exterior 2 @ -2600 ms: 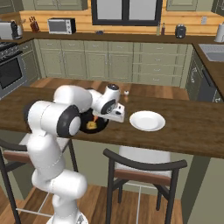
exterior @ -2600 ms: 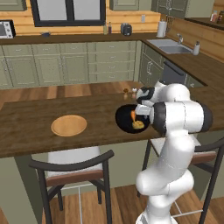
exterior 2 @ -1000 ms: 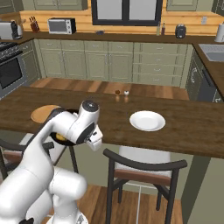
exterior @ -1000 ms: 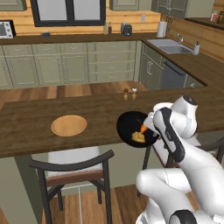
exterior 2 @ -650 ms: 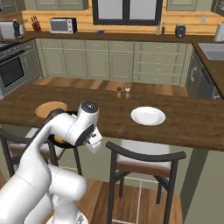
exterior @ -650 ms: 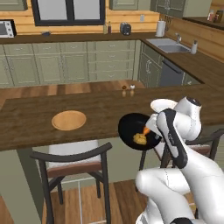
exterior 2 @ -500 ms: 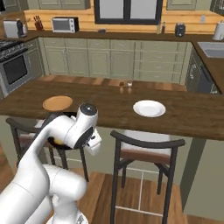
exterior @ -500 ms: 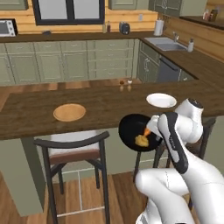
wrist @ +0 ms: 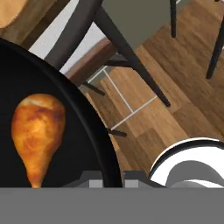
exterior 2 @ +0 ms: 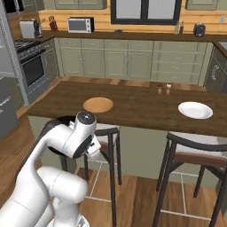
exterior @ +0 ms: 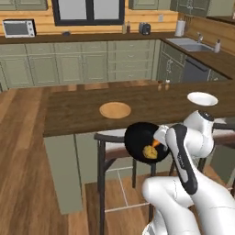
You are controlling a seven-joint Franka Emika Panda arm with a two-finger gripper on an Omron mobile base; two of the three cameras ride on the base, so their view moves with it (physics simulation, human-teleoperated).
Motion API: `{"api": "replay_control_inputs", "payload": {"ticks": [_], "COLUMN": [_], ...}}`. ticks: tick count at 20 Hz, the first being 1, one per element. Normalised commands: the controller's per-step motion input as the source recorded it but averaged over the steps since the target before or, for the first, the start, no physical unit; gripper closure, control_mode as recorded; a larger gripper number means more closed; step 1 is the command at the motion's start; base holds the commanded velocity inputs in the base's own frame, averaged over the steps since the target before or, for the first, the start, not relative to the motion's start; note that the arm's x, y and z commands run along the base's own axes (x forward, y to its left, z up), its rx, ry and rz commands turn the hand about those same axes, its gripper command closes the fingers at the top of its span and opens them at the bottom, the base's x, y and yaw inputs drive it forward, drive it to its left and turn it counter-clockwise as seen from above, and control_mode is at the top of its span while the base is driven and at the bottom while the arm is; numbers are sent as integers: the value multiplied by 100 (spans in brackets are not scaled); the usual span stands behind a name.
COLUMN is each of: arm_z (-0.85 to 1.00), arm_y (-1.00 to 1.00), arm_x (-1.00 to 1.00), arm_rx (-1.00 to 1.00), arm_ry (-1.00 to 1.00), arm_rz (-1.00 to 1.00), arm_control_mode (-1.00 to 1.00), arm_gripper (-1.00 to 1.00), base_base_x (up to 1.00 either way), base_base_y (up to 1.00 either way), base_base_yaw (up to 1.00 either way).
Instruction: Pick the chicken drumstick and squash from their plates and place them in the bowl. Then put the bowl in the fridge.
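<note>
While the arm reaches out in front of its white body, we see the claw (exterior: 157, 142) closed tight on the rim of the glossy black bowl (exterior: 140, 140), which it carries in the air, clear of the counter (exterior: 82, 114) and in front of its near edge, above a dark bar stool (exterior: 108, 142). In the hand view the two dark fingertips (wrist: 135, 178) pinch the bowl's rim at the bottom of the picture, and the chicken drumstick (wrist: 37, 131) lies inside the bowl with its rounded meaty end up and its thin bone end pointing down toward the claw. In the left base view we make out an orange-yellow patch (exterior: 149, 151) inside the bowl near the claw; we cannot tell from there how much of it is the squash and how much the drumstick. The tan wooden plate (exterior: 115, 109) sits bare on the counter, well apart from the white plate (exterior: 202, 98), which rests near the counter's right end, also bare. Two small shakers (exterior 2: 163, 89) stand close together toward the counter's far edge, between the two plates. In the right base view a grey slab of the fridge (exterior 2: 6, 95) shows at the left edge, beside the stove (exterior 2: 31, 64), well apart from the bowl.
</note>
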Motion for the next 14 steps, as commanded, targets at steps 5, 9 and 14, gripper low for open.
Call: {"api": "replay_control_inputs", "payload": {"ticks": [5, 9, 14], "arm_z": [0, 0, 0], "arm_y": [0, 0, 0], "arm_x": [0, 0, 0], "arm_rx": [0, 0, 0], "arm_ry": [0, 0, 0], "arm_rz": [0, 0, 0], "arm_control_mode": [100, 100, 100], "arm_gripper": [100, 100, 100], "base_base_x": [3, 19, 6], "base_base_y": [100, 100, 100], "base_base_yaw": [0, 0, -10]}}
